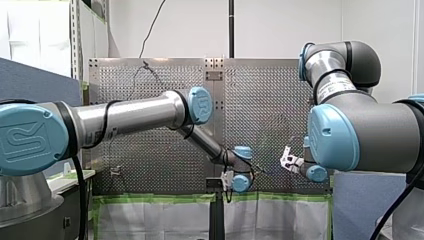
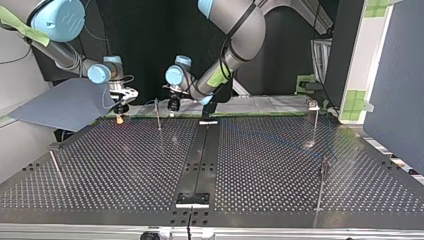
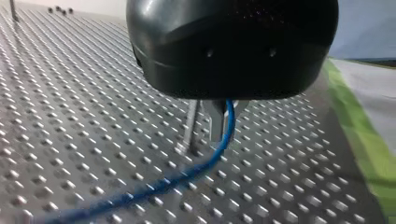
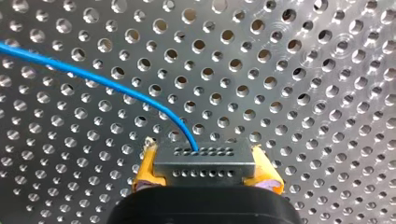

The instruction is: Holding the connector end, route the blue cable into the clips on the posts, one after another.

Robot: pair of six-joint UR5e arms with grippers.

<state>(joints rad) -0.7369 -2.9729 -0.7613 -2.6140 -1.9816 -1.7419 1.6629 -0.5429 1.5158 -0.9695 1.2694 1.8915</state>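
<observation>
The connector [image 4: 205, 157], a grey block with rows of small holes, is clamped between the yellow pads [image 4: 145, 164] of the right tool [image 4: 205, 167], held just above the perforated desk [image 4: 303, 70]. The blue cable [image 4: 93, 77] leaves the connector's face and curves away over the desk. In the left wrist view the same cable is seen passing down through the metal fingers [image 3: 215, 122] of the left tool [image 3: 220, 123], which appear drawn together on it. From there it trails forward and aside, low over the holes. A thin upright post [image 3: 190, 125] stands just beside those fingers, on the side away from the cable. In the top view this post [image 2: 157, 114] is found between the two tools, near the desk's far edge. The left tool [image 2: 173, 104] is close by it and the right tool [image 2: 120, 116] is further off at the view's left. The stretch of cable between the tools is therefore judged to lie roughly along that far edge, with the post close to its line. The left arm is the nearer one for pressing the cable in. The clip on the post is too small to be made out, and no cable can be seen seated in it. The posts that [image 2: 316, 122] stand well apart at the view's right look already reached by the cable, and the one at the view's left not yet reached. Routing is thus judged to be past its first clip.
</observation>
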